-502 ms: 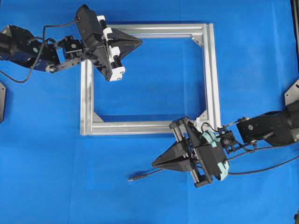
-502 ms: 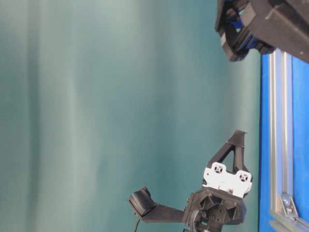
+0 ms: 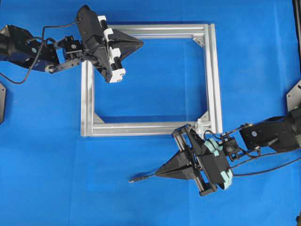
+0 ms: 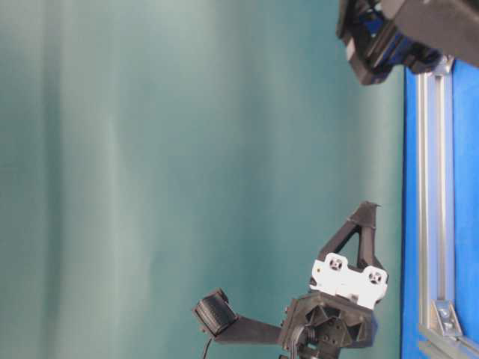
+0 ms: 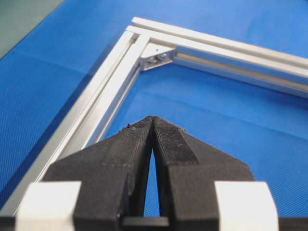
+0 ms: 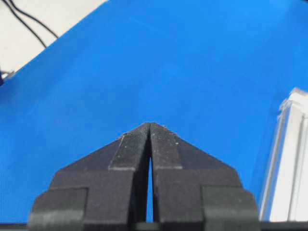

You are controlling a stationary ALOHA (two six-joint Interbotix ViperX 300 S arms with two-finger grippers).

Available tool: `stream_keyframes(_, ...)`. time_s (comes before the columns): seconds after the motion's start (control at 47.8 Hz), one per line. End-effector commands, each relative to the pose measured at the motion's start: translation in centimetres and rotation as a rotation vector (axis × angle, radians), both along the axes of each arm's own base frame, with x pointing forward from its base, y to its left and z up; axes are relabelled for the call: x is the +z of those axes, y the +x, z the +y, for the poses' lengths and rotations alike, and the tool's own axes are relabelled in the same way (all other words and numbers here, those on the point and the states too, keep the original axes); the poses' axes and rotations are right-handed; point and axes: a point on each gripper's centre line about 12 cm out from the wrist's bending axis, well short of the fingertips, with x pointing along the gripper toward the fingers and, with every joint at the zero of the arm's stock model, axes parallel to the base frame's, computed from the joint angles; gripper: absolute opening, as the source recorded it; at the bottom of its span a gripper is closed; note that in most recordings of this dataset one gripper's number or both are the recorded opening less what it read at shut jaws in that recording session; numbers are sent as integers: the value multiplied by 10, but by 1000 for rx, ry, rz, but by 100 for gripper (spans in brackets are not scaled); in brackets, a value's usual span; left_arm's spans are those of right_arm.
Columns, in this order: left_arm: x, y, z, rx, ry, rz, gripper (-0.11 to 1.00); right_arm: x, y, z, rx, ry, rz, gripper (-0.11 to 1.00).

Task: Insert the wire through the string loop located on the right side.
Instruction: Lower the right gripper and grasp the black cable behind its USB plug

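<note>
— Fingers of both grippers are seen pressed together at their tips, with nothing held between them: the left gripper [image 3: 139, 43] over the top rail of the silver frame [image 3: 212, 75], the right gripper [image 3: 159, 173] below the bottom rail.

— What is hidden or hard to make out?

— Only the plug end of the wire [image 3: 141, 178] is shown on the blue worktop [image 3: 47, 155]; the rest is covered by the right gripper. The string loop [image 3: 201, 125] is made out only faintly, as a small whitish shape at the lower right corner of the frame.

— How many things are counted?

— Two grippers, one frame, one wire, one loop.

— Where does the wire lie?

— Its plug is found just beside the right fingertips, to their left in the overhead view; whether they touch it cannot be told.
</note>
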Motion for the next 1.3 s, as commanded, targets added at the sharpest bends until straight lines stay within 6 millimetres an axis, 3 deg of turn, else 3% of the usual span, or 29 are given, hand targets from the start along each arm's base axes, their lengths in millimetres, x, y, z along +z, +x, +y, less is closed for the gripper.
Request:
stream_keyframes(0.0,17,5,0,-7,18,-47,0,16,2,2,-3,29,-28,-6)
stream_keyframes(0.167,16,4,0,-5,18,-46,0,16,3,2,-17,72,-9,4)
stream_keyframes(0.272,17,4,0,-5,18,-47,0,15,3,2,-26,89,0,27)
stream_keyframes(0.418,17,5,0,-5,19,-49,0,14,2,4,-33,97,10,71)
stream_keyframes(0.502,17,5,0,-5,19,-49,0,14,2,4,-39,102,12,90)
stream_keyframes(0.607,18,5,0,-7,19,-50,0,11,2,1,-68,119,23,82)
stream_keyframes(1.109,17,4,0,-5,18,-47,0,-51,9,8,-169,155,138,84)
stream_keyframes(1.276,18,5,0,-5,19,-50,0,-53,11,9,-171,161,130,83)
